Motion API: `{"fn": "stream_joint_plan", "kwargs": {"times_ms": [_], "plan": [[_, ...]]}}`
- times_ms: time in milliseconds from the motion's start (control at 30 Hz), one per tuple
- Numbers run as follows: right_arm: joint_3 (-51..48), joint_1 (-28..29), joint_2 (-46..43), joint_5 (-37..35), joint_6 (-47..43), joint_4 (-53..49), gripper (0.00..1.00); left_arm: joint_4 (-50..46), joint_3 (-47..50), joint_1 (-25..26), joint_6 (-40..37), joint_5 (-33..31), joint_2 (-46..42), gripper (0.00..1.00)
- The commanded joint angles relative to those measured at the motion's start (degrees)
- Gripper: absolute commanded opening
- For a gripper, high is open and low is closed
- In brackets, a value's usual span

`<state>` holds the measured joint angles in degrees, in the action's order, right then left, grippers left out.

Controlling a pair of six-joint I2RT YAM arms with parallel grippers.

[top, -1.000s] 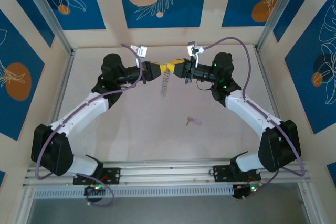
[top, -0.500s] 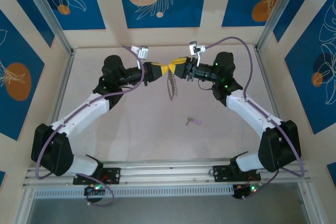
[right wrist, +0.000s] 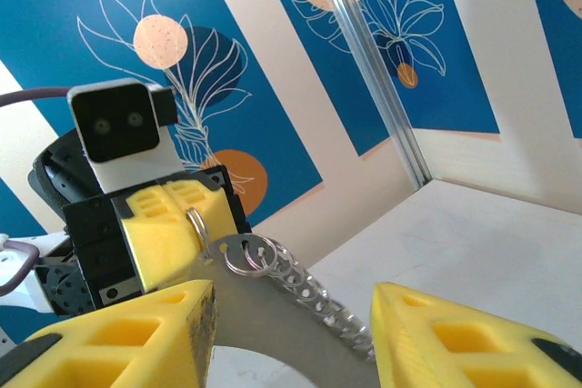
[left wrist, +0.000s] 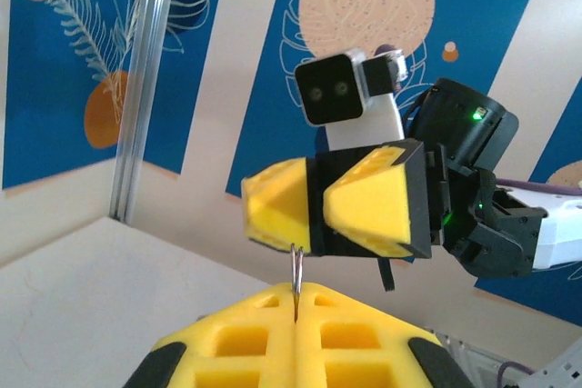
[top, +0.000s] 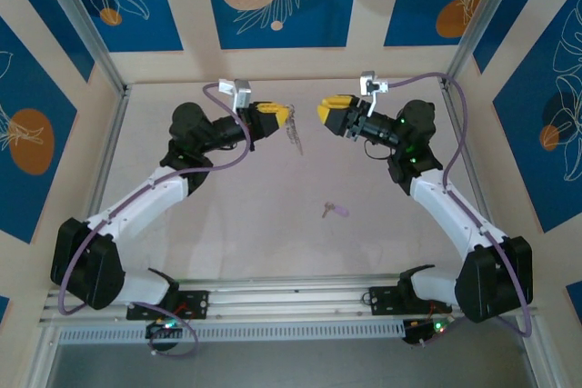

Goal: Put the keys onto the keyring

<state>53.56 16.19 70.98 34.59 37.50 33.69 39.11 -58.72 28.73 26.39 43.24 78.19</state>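
left fingers [top: 270, 113] clamped on keyring [top: 295, 134], right fingers [top: 335, 111] apart and empty. should fetch key [top: 334, 210] off table [top: 227, 215] with right arm: nearer, toward its base, long axis roughly left-right.

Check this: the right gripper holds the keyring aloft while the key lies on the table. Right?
No: the left gripper holds the keyring aloft, as the right wrist view shows. The key does lie on the table.

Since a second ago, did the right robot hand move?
Yes. The right gripper backed off to the right, toward the metal corner post, away from the left gripper holding the keyring.
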Motion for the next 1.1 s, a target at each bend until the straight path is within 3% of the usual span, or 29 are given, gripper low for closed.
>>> {"fn": "stream_joint_plan", "kwargs": {"times_ms": [0,467,1067], "plan": [[0.12,1.2,-0.32,2.59,-1.94,1.99,0.51,5.35,-1.64,0.68,-3.08,3.72,-0.25,0.0],[4.47,4.94,0.02,6.01,-8.52,-2.44,0.52,2.53,-4.73,1.13,-1.99,9.98,0.8,0.0],[8.81,5.17,-0.33,9.83,-13.66,-8.06,0.49,-6.17,-8.86,1.58,-2.58,15.1,1.41,0.0]]}}
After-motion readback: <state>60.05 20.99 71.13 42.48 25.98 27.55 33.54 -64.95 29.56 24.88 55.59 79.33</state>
